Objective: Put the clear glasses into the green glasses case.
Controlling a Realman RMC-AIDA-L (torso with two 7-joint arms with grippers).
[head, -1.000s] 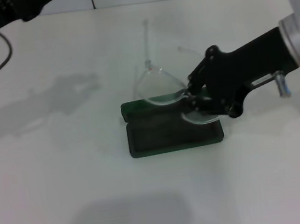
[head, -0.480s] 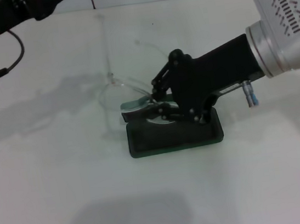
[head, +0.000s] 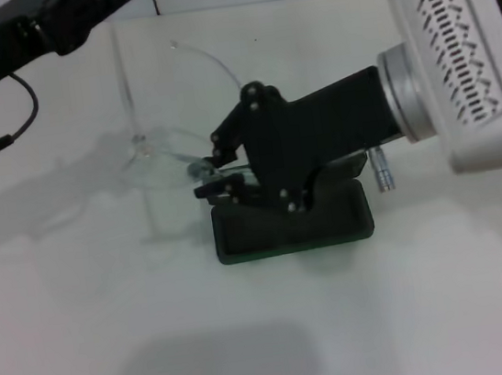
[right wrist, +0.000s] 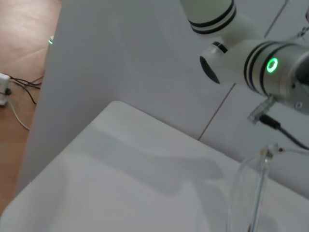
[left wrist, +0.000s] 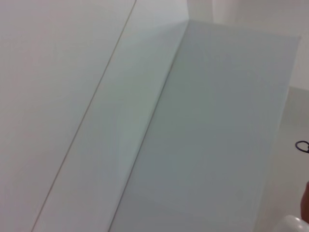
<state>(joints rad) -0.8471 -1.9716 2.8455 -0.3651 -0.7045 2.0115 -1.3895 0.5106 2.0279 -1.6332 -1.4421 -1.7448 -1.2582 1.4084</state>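
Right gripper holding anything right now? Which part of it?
Yes: the right gripper is shut on the clear glasses, pinching the front frame near one lens, above the open green glasses case. Left arm is moving in at the upper left.

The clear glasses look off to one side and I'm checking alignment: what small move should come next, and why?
Probably shift the right gripper further left and up, toward the left gripper. It holds the clear glasses beyond the left end of the open green glasses case, and the left arm is moving in.

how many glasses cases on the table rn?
1. The green glasses case lies open mid-table, partly under the right gripper, which holds the clear glasses off its left end. No other is visible.
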